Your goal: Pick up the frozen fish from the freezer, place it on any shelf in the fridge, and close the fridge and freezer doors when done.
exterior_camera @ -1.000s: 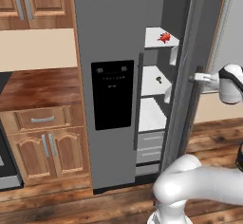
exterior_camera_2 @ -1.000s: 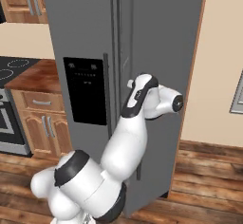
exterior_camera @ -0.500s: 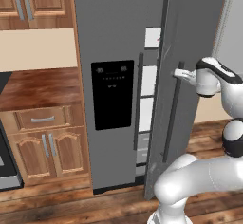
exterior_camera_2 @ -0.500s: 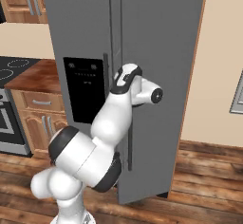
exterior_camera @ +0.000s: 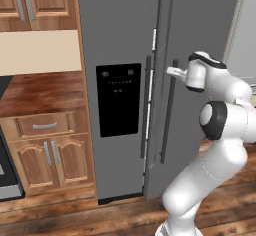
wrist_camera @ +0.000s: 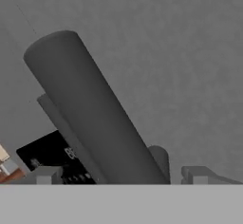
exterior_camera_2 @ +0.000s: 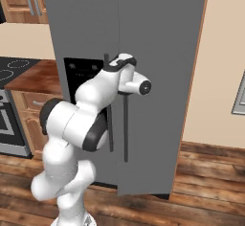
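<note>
Fridge door [exterior_camera: 200,80]: nearly shut, slight gap beside the freezer door [exterior_camera: 117,80].
Jaws [wrist_camera: 118,175]: spread around the fridge handle [wrist_camera: 90,109], gripping nothing.
Fish: unseen, presumably inside.
Left: final push.

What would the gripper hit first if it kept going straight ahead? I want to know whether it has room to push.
The gripper would most likely meet the fridge door handle, the dark bar straight ahead between its fingertips, with the grey door panel just behind. Depth is uncertain.
</note>
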